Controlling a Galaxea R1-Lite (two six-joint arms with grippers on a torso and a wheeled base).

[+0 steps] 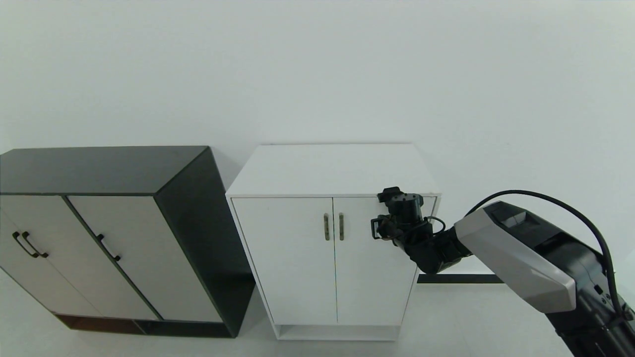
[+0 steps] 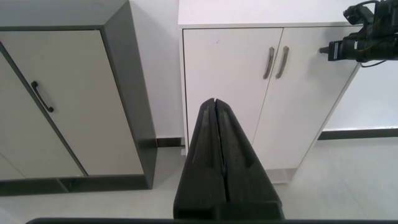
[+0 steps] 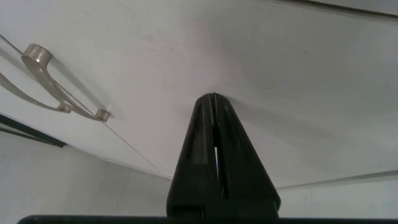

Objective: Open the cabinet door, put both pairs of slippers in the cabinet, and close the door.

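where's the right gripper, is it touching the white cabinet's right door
Cannot tell. The right wrist view puts the shut right gripper right at the right door, but neither a gap nor contact shows plainly.

The cabinet is plain white, doors included; its two handles are dull metallic grey. The neighbouring unit has a black carcass, pale grey door fronts and black pulls. My left pincer and right pincer are matt black. The wall is white and the floor pale grey.
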